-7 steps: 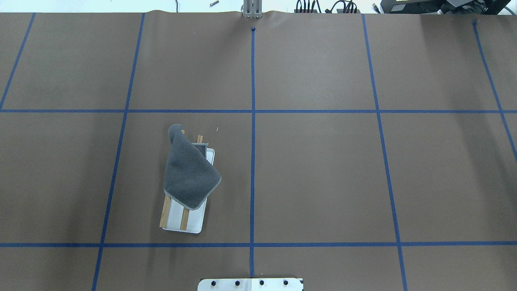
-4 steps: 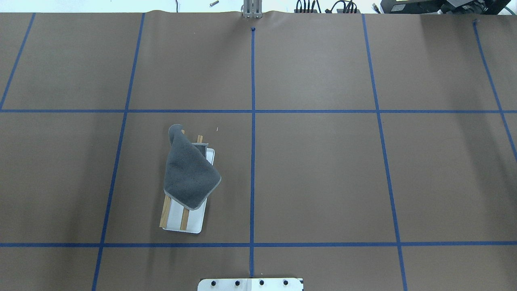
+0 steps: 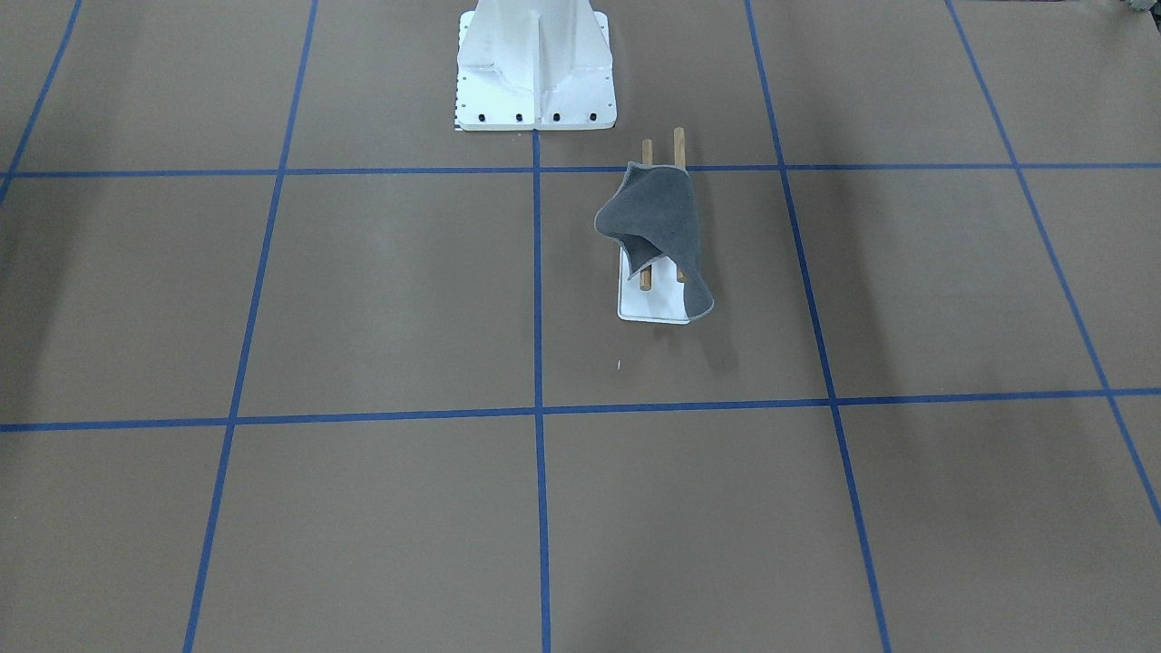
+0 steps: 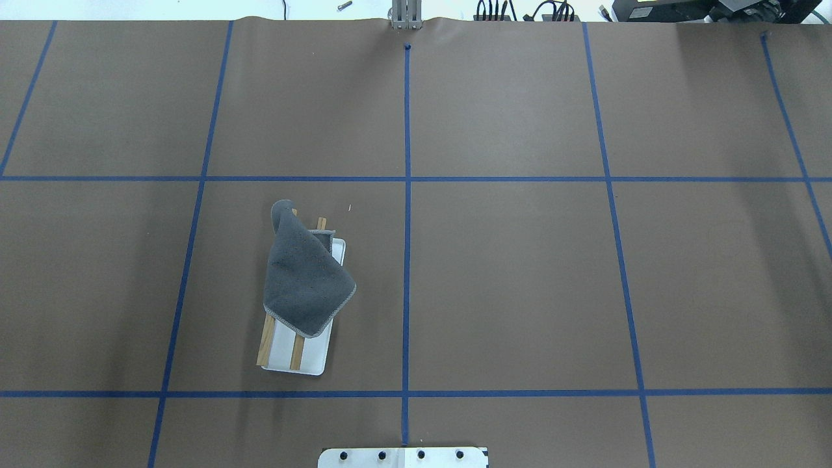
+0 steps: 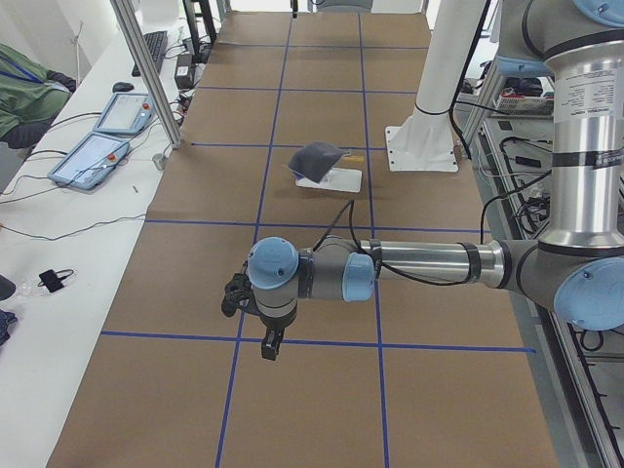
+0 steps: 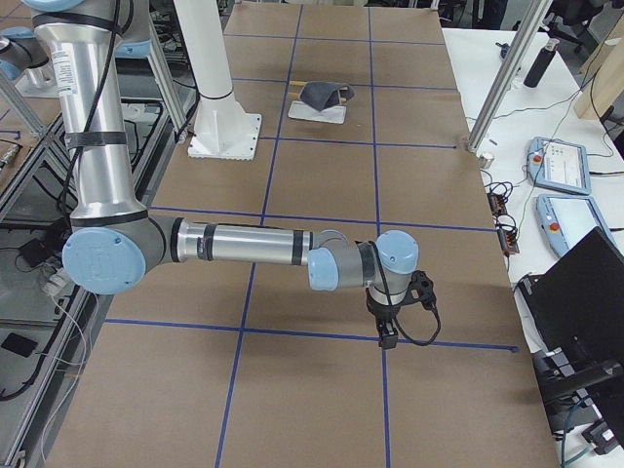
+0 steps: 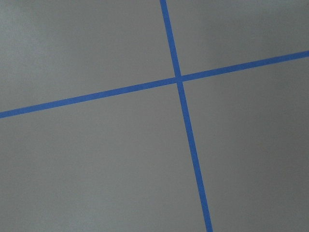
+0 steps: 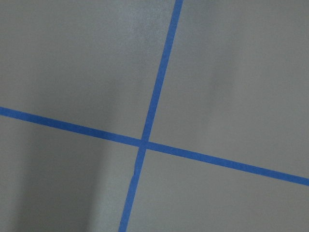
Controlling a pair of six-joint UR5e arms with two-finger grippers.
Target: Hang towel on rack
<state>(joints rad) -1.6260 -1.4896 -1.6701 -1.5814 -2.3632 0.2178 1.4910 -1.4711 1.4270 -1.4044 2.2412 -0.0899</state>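
Note:
The dark grey towel (image 4: 304, 283) lies draped over the rack's two wooden rods, one corner hanging down past the far end. The rack's (image 4: 313, 361) white base rests on the table on the robot's left half. Both also show in the front-facing view: towel (image 3: 658, 218), rack (image 3: 648, 307). My left gripper (image 5: 270, 345) shows only in the exterior left view, far from the rack, above a tape crossing; I cannot tell if it is open or shut. My right gripper (image 6: 387, 334) shows in the exterior right view and at the top edge of the exterior left view, far from the rack; I cannot tell its state either.
Blue tape lines divide the brown table cover into a grid. The white bolted pedestal (image 3: 535, 68) stands at the robot's edge. Control tablets (image 5: 97, 156) and cables lie on a side bench beyond an aluminium post (image 5: 146, 73).

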